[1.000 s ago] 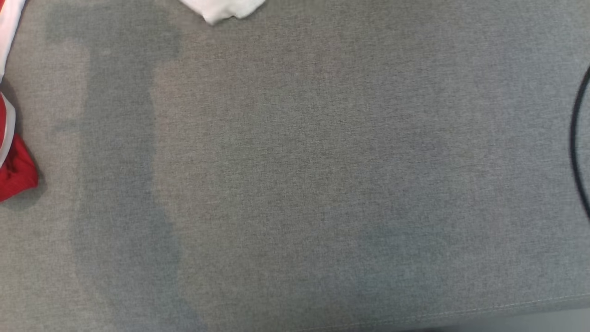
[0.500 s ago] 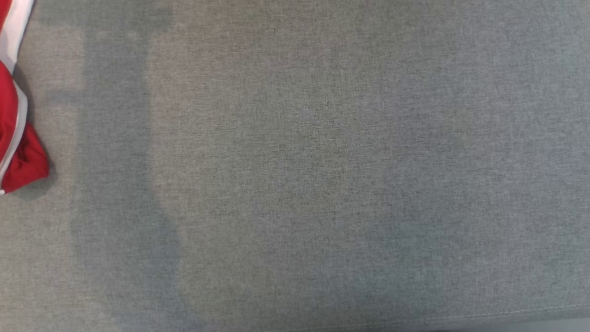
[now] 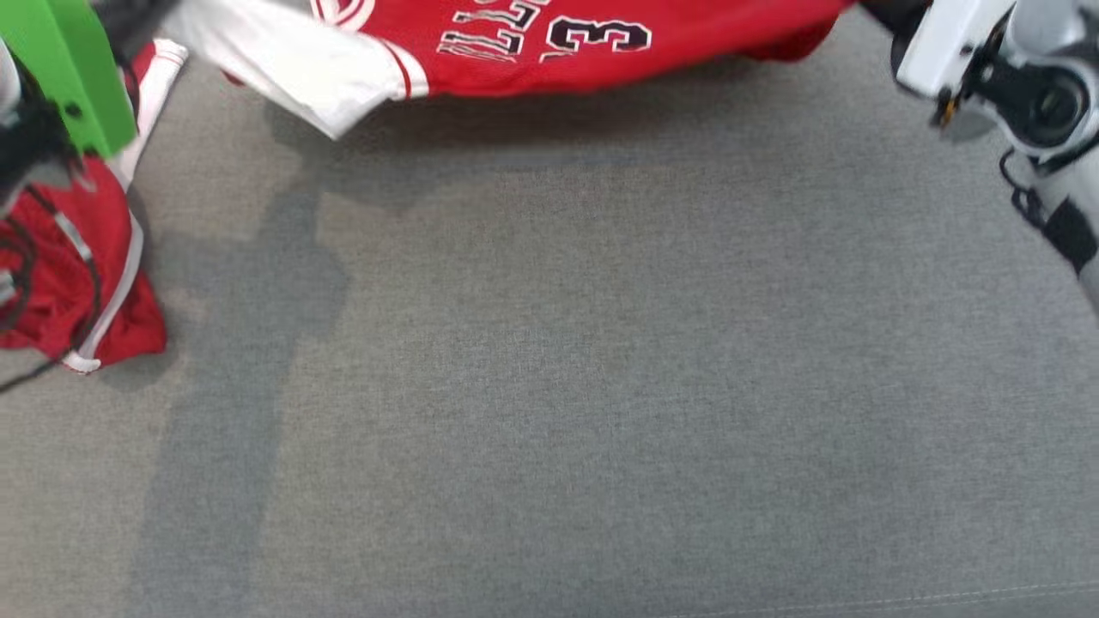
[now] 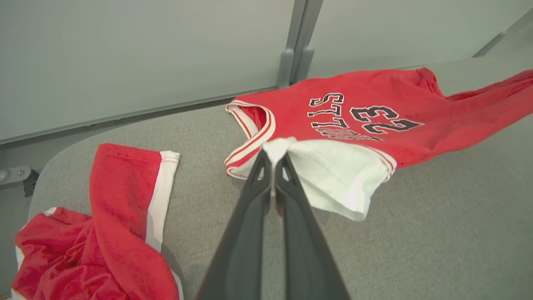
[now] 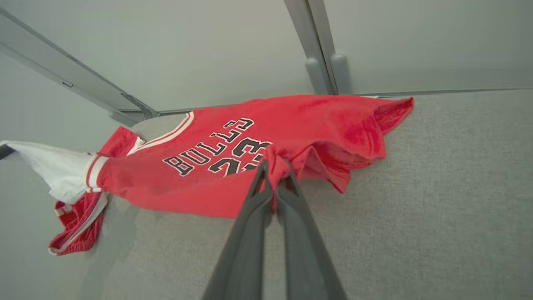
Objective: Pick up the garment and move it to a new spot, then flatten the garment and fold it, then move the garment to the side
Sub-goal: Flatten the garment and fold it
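The garment (image 3: 532,43) is a red "BULLS 23" jersey with a white sleeve. It hangs stretched along the top of the head view, low over the grey padded surface (image 3: 601,386). In the left wrist view my left gripper (image 4: 275,156) is shut on the white sleeve (image 4: 333,179) of the garment (image 4: 374,116). In the right wrist view my right gripper (image 5: 275,166) is shut on a bunched red edge of the garment (image 5: 200,183). My left wrist with its green part (image 3: 60,69) sits top left, my right wrist (image 3: 1013,69) top right.
A second red piece with white trim (image 3: 77,275) lies crumpled at the left edge of the surface, also in the left wrist view (image 4: 108,233). Grey wall panels and a post (image 4: 295,46) stand behind. The surface's front seam (image 3: 944,592) runs bottom right.
The head view has shifted, so the camera moved. The jersey and both wrists now show along the top, where earlier there was bare surface and the red piece at the left edge.
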Robot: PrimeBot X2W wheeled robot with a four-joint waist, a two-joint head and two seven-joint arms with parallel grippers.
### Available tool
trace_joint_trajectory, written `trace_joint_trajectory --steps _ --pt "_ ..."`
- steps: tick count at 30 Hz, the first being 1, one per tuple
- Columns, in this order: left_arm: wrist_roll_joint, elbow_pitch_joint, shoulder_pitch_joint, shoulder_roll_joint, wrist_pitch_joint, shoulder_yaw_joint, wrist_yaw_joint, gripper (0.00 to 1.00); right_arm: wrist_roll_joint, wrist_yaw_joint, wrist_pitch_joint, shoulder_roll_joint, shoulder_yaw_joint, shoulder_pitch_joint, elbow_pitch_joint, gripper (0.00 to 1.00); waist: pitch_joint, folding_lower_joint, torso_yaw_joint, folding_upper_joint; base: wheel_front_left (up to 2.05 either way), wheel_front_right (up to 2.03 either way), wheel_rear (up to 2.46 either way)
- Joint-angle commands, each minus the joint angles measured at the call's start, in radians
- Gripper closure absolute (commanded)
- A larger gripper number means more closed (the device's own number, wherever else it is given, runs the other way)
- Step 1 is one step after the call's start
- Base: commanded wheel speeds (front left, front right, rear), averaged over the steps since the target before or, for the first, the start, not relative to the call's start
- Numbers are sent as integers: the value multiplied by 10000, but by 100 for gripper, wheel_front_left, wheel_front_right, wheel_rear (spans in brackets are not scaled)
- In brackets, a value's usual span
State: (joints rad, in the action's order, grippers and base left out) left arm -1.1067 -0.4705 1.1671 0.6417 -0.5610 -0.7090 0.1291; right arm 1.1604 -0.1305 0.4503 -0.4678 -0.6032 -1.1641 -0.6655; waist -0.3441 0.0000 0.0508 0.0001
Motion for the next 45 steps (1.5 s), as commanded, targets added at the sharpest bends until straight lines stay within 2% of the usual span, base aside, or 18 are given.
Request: trace_joint_trajectory --steps 1,5,12,17,23,26,29,35,39,45 --pt "-224 367 -646 337 -368 -195 23 100 146 -3 243 -98 -199 610 255 100 1265 0 -127 -1 0 0 0" --pt "-1026 1608 -2016 1116 -1532 -562 -112 100 268 -2 832 -751 -837 2064 1164 100 2141 0 -293 -1 0 0 0" --pt "-2278 4355 -4413 2808 -3037 -1026 -1082 100 -17 -2 1785 -1966 -1731 4040 2712 100 3076 0 -568 -1 0 0 0" --pt "-3516 6145 -5778 3866 -3885 -1224 -2022 100 -128 -2 2734 -2782 -2108 4956 3724 100 3380 0 -640 -1 0 0 0" --pt "-4492 7564 -6716 4557 -4148 -1253 -2733 100 336 -2 4472 -3438 -2138 5721 4694 100 3420 0 -579 -1 0 0 0" --pt "-4662 7895 -6787 4654 -4193 -1195 -2896 100 275 -2 5302 -3703 -2036 5899 5027 100 3277 0 -516 -1 0 0 0" --pt "-4700 7855 -6507 4397 -4169 -1115 -2967 100 131 -2 5811 -3609 -1713 5836 5129 100 3047 0 -491 -1 0 0 0" --pt "-4628 6875 -5743 3781 -4302 -914 -2918 100 -228 -2 6505 -2754 -944 5333 4498 100 2498 0 -641 -1 0 0 0" --pt "-4522 5921 -5084 3249 -4291 -762 -2918 100 -483 -2 6973 -2043 -459 4883 3564 100 2083 0 -840 -1 0 0 0" --pt "-4129 4487 -4402 2525 -3987 -695 -2586 100 -1210 -2 7139 -1040 -48 4131 2407 100 1579 0 -1160 -1 0 0 0"
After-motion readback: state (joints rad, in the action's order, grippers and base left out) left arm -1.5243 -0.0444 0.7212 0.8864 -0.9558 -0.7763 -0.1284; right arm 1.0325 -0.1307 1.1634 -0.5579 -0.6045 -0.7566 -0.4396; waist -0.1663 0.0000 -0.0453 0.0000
